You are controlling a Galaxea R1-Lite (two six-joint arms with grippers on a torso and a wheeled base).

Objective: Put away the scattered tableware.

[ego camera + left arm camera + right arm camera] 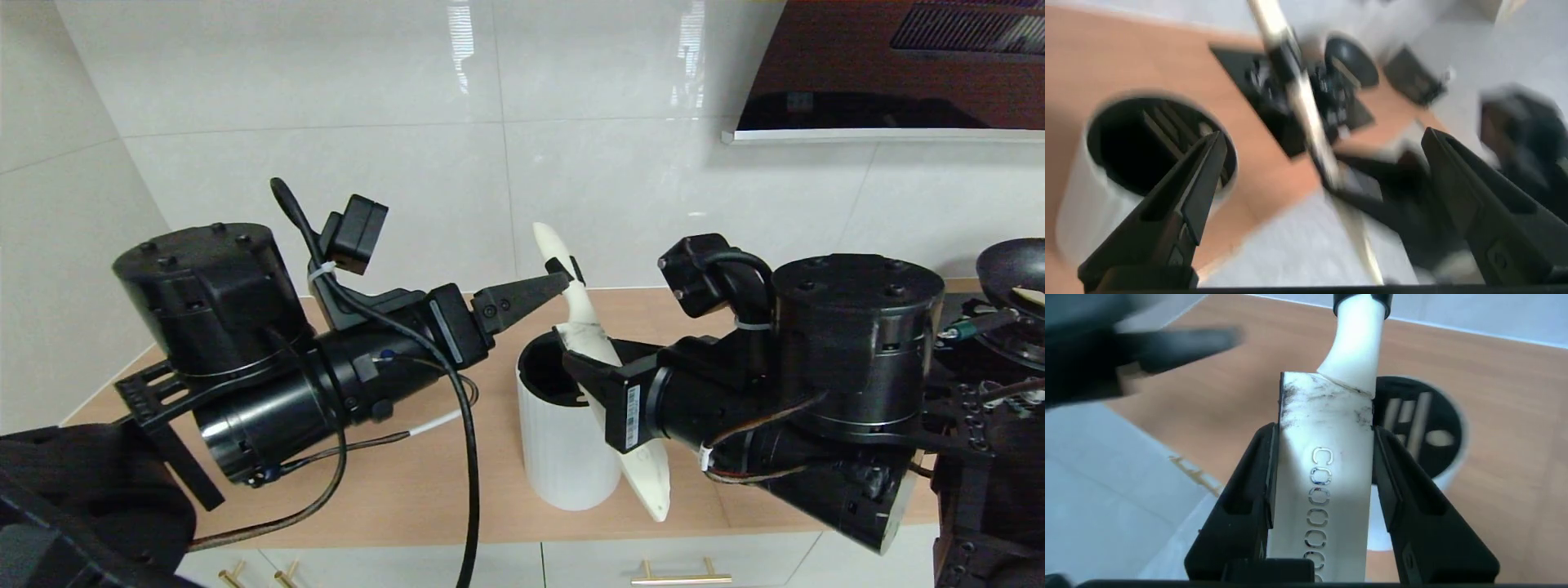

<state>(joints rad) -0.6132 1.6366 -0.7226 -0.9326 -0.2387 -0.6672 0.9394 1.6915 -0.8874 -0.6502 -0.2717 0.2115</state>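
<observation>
Head view is showing the right gripper pinching the knife by its blade. The knife is tilting over the white holder on the counter, its tip hanging outside the rim. The left gripper is straddling the handle with fingers spread wide. I'm thinking a lopsided squeeze there could be twisting the blade loose, or the tip could be catching the holder and tipping it.

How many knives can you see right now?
1. The knife is clamped in the right gripper, slanting over the white holder, handle end at the left gripper. Others may be hidden inside.
</observation>
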